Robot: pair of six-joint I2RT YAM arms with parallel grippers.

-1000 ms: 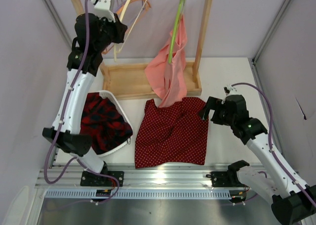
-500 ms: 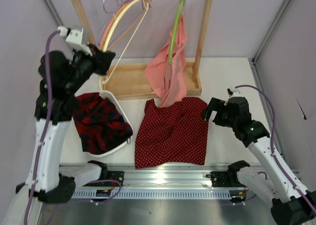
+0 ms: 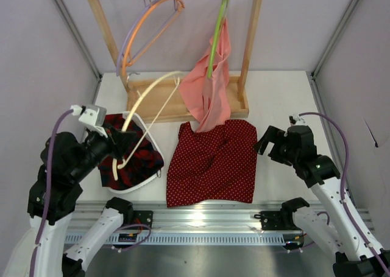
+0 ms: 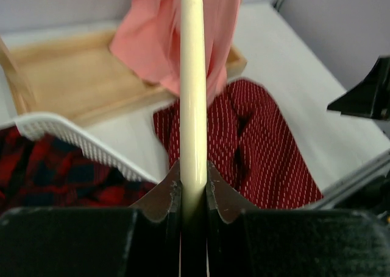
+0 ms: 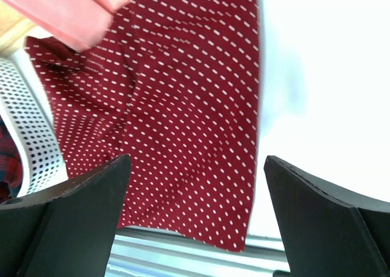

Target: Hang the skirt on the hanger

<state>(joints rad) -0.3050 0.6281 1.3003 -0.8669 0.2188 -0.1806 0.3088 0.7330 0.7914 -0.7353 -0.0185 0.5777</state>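
The hanger (image 4: 192,76) is smooth glossy plastic, the skirt (image 3: 213,161) matt cloth, the rack (image 3: 103,27) bare wood.

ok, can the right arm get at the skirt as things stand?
Probably yes. The right hand is open, by the skirt's right edge, which lies flat and uncovered. Only the pink cloth hangs over its far edge.

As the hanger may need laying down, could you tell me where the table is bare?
Bare table lies right of the skirt and rack base, up to the wall; the open right gripper hovers over it. Only a narrow strip separates skirt and basket. The left side is crowded.
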